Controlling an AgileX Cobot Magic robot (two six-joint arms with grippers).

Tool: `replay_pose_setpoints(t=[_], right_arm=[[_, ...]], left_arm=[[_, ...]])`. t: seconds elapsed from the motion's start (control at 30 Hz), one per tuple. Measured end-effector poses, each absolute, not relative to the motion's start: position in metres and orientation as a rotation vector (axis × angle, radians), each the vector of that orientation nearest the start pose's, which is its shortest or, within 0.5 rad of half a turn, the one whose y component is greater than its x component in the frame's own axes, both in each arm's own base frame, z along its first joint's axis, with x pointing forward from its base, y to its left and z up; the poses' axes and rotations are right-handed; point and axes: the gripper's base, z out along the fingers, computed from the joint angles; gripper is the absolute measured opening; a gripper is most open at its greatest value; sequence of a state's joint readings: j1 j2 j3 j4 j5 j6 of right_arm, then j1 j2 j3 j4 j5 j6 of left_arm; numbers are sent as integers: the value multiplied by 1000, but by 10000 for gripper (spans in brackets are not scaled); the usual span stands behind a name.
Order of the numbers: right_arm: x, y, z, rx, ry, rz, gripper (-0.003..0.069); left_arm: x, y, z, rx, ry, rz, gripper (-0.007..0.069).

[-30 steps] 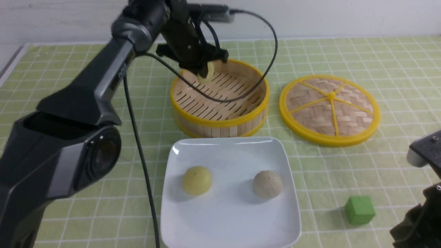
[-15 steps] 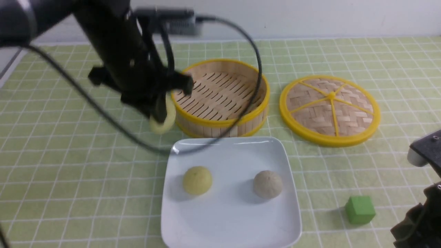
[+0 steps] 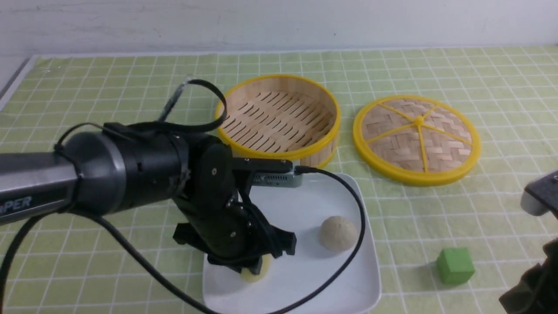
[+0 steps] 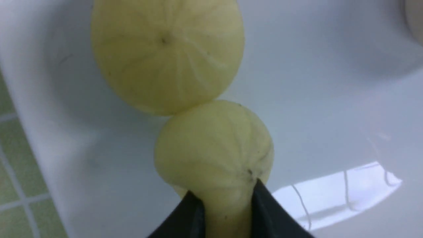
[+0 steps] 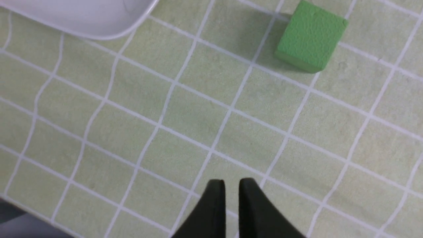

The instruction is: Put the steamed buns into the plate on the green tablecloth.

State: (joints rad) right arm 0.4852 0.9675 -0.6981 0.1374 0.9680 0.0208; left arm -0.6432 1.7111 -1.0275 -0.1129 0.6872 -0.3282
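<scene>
My left gripper [image 4: 226, 191] pinches a yellow bun [image 4: 214, 145] at the plate [image 4: 330, 82]'s near left, touching a second yellow bun [image 4: 167, 53]; the grey bun [image 3: 338, 233] lies to the right. Far basket [image 3: 279, 77]: bare slats. Right gripper [image 5: 232, 186] nearly closed, empty, over the green tablecloth [image 5: 198, 122].

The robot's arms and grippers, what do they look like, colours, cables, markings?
The left arm is a glossy black cylinder with a silver band and grey section bearing white letters ending in PER. A black cable loops from a grey camera box at its wrist. The left gripper and right gripper both have black, tapered fingers. Only a black and grey edge of the right arm shows.
</scene>
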Motion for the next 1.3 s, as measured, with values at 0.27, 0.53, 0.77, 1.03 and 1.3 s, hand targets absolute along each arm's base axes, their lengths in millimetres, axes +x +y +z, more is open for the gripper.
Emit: replay_pose_setpoints(t=[0.27, 0.53, 0.77, 1.03, 1.3], right_arm=[[63, 41, 328, -559, 2419, 323, -15], [16, 6, 300, -338, 1744, 384, -14], [30, 14, 268, -322, 1636, 411, -14], [31, 15, 269, -313, 1624, 427, -11], [31, 15, 269, -313, 1624, 427, -8]], left_arm=[[256, -200, 198, 343, 2872, -314, 499], [262, -201, 229, 384, 2786, -311, 548], [260, -199, 228, 398, 2810, -281, 548], [260, -199, 228, 398, 2808, -281, 548], [260, -199, 228, 398, 2808, -281, 548]])
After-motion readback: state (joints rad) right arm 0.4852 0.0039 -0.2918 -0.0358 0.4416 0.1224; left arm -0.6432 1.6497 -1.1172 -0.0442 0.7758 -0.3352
